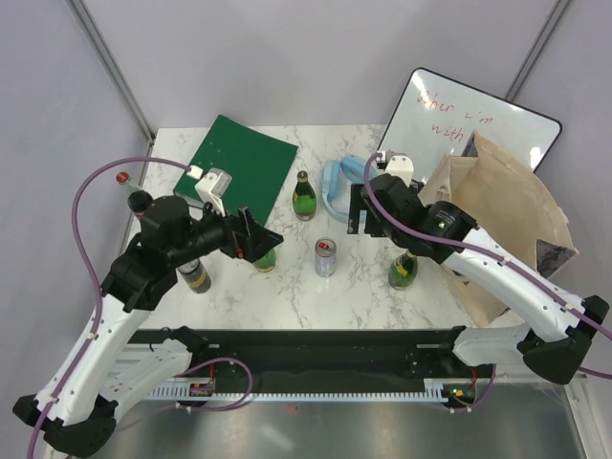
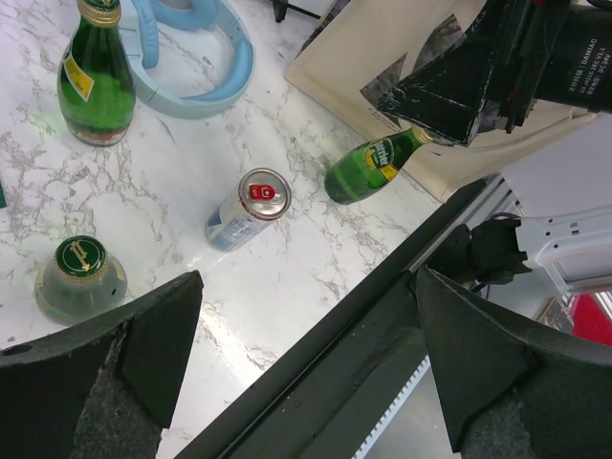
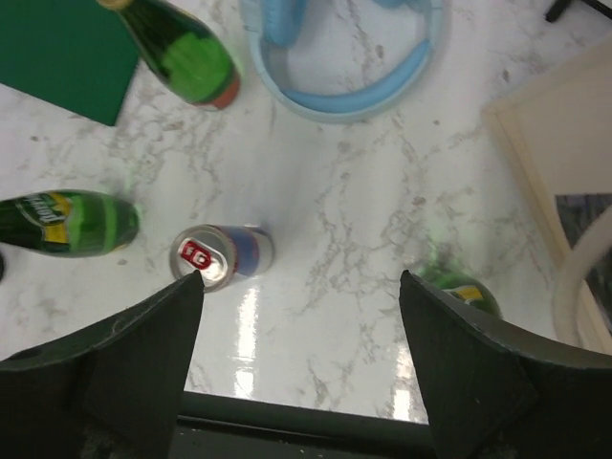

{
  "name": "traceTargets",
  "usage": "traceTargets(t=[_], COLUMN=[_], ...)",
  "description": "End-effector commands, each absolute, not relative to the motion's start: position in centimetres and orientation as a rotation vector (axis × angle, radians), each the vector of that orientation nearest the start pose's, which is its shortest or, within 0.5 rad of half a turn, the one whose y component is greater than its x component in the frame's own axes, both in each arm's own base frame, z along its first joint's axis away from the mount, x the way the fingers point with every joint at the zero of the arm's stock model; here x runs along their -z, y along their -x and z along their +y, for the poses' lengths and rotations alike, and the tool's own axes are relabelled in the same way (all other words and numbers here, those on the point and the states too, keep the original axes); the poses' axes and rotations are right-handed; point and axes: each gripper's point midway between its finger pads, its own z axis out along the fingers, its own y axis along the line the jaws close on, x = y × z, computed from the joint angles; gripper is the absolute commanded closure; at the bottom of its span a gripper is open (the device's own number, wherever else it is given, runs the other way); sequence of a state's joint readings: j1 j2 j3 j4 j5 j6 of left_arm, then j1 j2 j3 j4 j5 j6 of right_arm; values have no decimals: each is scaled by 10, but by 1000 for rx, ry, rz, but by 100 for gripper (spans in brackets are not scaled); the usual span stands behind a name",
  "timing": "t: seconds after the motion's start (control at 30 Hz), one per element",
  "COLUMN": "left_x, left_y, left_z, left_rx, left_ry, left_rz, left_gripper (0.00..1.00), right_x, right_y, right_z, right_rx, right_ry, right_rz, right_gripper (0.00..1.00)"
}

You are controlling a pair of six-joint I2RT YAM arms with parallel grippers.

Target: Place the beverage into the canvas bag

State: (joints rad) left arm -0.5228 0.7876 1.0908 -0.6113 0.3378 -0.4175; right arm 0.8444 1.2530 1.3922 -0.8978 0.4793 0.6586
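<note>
The tan canvas bag (image 1: 507,206) stands at the right of the table, much taller than the drinks. A silver and blue can (image 1: 326,256) stands mid-table, with green bottles at the back (image 1: 304,196), at the left (image 1: 265,256) and at the right (image 1: 403,270). My left gripper (image 1: 256,237) is open and empty above the left bottle (image 2: 81,277). My right gripper (image 1: 359,208) is open and empty, above bare marble between the can (image 3: 222,256) and the right bottle (image 3: 459,287). The bag's side shows in the right wrist view (image 3: 559,134).
Blue headphones (image 1: 337,186) lie behind the can. A green folder (image 1: 239,158) lies at the back left. A dark bottle (image 1: 196,275) stands under the left arm. A whiteboard with red writing (image 1: 469,115) leans behind the bag. The table's black front rail (image 2: 363,335) is near.
</note>
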Motion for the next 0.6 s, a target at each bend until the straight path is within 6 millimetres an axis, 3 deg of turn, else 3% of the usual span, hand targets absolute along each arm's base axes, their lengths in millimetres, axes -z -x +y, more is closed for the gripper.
traceTargets(t=[0.0, 0.23, 0.37, 0.43, 0.57], left_x=[-322, -312, -312, -315, -319], left_y=[-194, -191, -189, -187, -184], left_z=[-190, -193, -194, -195, -197], left_rx=[894, 909, 922, 931, 955], left_ry=[-375, -404, -424, -423, -432], left_rz=[1906, 1919, 1916, 1905, 1897], left_gripper=[0, 0, 0, 0, 0], right_x=[-266, -268, -238, -230, -207], right_y=[-247, -238, -229, -227, -227], right_z=[163, 128, 114, 122, 110], right_rx=[-59, 110, 204, 141, 137], right_ry=[-118, -133, -123, -79, -113], right_rz=[2270, 2276, 2344, 2375, 2456], right_gripper=[12, 14, 16, 16, 18])
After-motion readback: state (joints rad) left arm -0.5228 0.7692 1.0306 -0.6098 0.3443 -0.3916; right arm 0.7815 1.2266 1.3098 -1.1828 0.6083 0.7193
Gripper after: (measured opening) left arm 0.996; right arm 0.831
